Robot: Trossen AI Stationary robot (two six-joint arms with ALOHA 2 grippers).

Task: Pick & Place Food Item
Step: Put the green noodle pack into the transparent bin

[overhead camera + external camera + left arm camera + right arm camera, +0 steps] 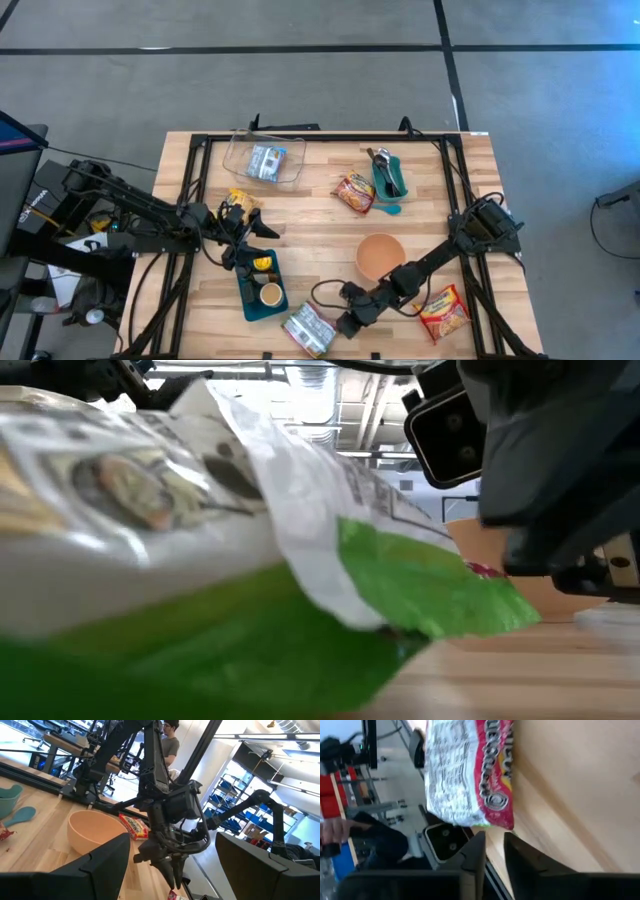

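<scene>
Found white-and-green packet [308, 330] flat on the table [320, 225] at the near edge, nearer than the tan bowl [380, 256] and toward the left arm's side of it. Observed right gripper [345, 324] low over the table just beside that packet, between it and the bowl; fingers drawn almost together with only a slim gap, nothing held between them. Could not confirm contact with the packet.

Recorded red noodle packet [445, 312] lying flat, nearer than the bowl, on the right arm's side. Noted teal tray [248, 300] well apart from the bowl on the left arm's side, holding a small cup [270, 294] and a yellow item [262, 264].

Found left gripper [250, 247] above the far end of that tray, level with the bowl; fingers spread wide, empty.

Beyond the bowl: yellow packet [240, 201] on the left arm's side; red snack packet [354, 192] straight behind; teal spoon [390, 208] and teal dish [376, 180] carrying utensils just past it. Farthest from the bowl, toward the left arm's far corner, logged clear container [240, 165] with a blue-and-white packet [266, 160] inside.

Seen past the table in the left wrist view: a person [172, 740].
</scene>
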